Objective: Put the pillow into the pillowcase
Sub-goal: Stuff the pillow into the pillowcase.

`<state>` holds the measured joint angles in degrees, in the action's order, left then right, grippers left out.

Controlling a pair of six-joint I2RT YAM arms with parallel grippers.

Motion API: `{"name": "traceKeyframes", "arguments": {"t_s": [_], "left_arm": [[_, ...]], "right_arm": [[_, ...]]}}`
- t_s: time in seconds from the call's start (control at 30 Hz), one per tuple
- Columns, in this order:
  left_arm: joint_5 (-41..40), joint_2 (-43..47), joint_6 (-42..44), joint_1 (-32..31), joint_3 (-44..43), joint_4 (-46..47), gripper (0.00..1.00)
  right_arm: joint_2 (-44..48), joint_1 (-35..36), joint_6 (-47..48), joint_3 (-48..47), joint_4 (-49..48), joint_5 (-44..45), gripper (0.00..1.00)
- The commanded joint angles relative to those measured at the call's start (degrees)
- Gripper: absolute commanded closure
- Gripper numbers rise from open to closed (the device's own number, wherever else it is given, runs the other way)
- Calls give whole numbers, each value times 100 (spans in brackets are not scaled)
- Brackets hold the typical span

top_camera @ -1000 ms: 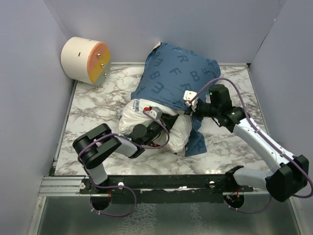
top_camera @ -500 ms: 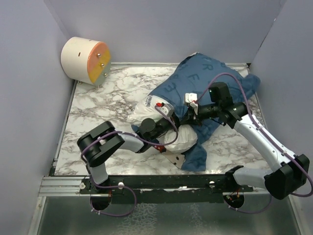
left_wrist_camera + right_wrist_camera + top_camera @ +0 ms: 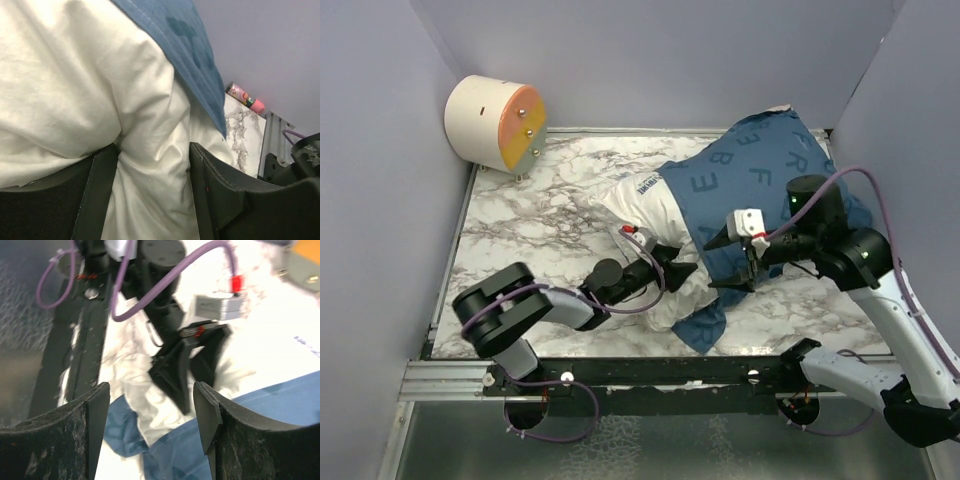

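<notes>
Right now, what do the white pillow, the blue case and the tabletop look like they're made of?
Pillow: matte white woven cloth over soft stuffing; it creases and bulges. Pillowcase: thin matte printed fabric, stitched hem, drapes in folds. Table: hard, smooth, marble-patterned; real stone or a printed surface, I can't tell.

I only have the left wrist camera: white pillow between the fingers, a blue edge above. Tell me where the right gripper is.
Observer: The right gripper hangs open over the near edge of the pillowcase, holding nothing.
Operator: Report how much of the pillow is inside.
Observer: Seen from overhead, the far right part of the pillow is covered. Its left end, with the printed label, sticks out bare.
Operator: Check the left gripper from outside.
Observer: The right wrist view shows the left gripper with its jaws spread against the pillow's near side.
</notes>
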<state>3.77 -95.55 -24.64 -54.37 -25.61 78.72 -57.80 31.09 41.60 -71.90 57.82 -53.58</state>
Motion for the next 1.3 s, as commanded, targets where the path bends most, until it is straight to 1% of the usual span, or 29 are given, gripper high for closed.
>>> {"name": "traceKeyframes", "arguments": {"t_s": [0.0, 0.1, 0.17, 0.3, 0.33, 0.4, 0.47, 0.57, 0.63, 0.67, 0.77, 0.87, 0.93, 1.03, 1.1, 1.13, 1.17, 1.23, 1.27], "left_arm": [[263, 1144, -213, -10, -48, -2707, 38], [386, 1791, -240, -4, -89, -3881, 37], [320, 2252, -247, 1, -108, -4519, 35], [-170, 3190, -503, 182, -370, -5822, 19], [-171, 3397, -632, 308, -461, -6065, 15], [119, 3694, -928, 742, -665, -6368, 13], [438, 3787, -1174, 1114, -986, -6655, 12], [539, 3613, -1441, 1538, -1449, -7121, 10], [624, 3432, -1717, 1818, -1538, -7133, 4], [682, 3314, -1868, 1939, -1524, -6979, 2], [736, 2919, -2155, 2092, -1491, -6501, 1], [726, 2393, -2303, 2106, -1525, -5993, 1], [796, 1969, -2367, 2106, -1547, -5604, 1], [969, 1566, -2570, 2099, -1464, -4924, 1], [1077, 1404, -2645, 2082, -1373, -4574, 5], [1115, 1339, -2650, 2075, -1325, -4489, 10], [1152, 1286, -2644, 2055, -1267, -4380, 19], [1293, 1156, -2643, 2002, -1123, -4139, 50], [1355, 1098, -2642, 1965, -1035, -4006, 69]], "right_arm": [[-184, -15, -1397, -607, -918, 1159, 32], [-493, -15, -1916, -590, -1615, 2236, 33], [-926, -18, -1991, -825, -1641, 2669, 34], [-1818, -6, -2154, -1469, -1463, 3147, 34], [-1969, 13, -2229, -1577, -1522, 3313, 34], [-2251, 28, -2304, -1804, -1615, 3539, 34], [-2542, 36, -2358, -2054, -1659, 3735, 34], [-2919, 40, -2351, -2265, -1677, 4229, 34], [-2990, 38, -2287, -2074, -1787, 4532, 36], [-2973, 35, -2239, -1899, -1833, 4603, 40], [-2804, 37, -2177, -1371, -1867, 4582, 67], [-2538, 37, -2174, -917, -1803, 4381, 90], [-2313, 37, -2143, -613, -1717, 4068, 97], [-1911, 36, -1976, -117, -1596, 3511, 99], [-1671, 37, -1895, 188, -1451, 3309, 99], [-1570, 37, -1858, 306, -1366, 3252, 99], [-1474, 37, -1817, 456, -1294, 3203, 99], [-1252, 37, -1785, 623, -1274, 3131, 99], [-1145, 37, -1792, 618, -1288, 3097, 99]]}}
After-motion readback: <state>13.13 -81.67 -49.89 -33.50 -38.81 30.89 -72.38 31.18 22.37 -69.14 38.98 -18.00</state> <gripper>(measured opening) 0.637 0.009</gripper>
